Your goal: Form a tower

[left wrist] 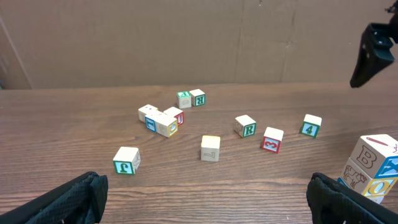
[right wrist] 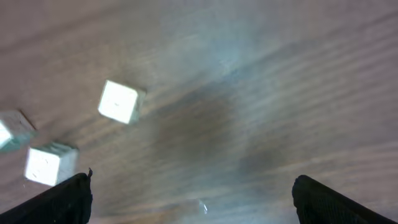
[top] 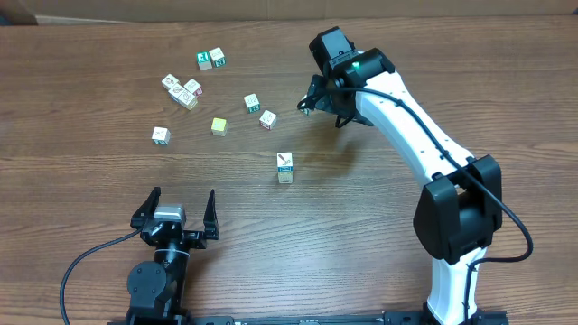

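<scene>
The tower (top: 285, 167) is a short stack of picture cubes, one cube wide, standing mid-table. In the left wrist view the tower (left wrist: 375, 168) stands at the right edge and shows a red B on one face. My left gripper (top: 181, 202) is open and empty near the table's front edge, well to the tower's front left; in its own view the left gripper (left wrist: 204, 200) spans bare wood. My right gripper (top: 322, 108) hovers open behind and to the right of the tower, holding nothing. In its blurred wrist view the right gripper (right wrist: 193, 199) is over bare wood.
Loose cubes lie to the back left: a pair (top: 211, 59), a cluster of four (top: 183, 90), two singles (top: 252, 103) (top: 267, 119), a plain yellow-green cube (top: 219, 125), and one more (top: 161, 135). A cardboard wall (left wrist: 186, 37) runs behind the table.
</scene>
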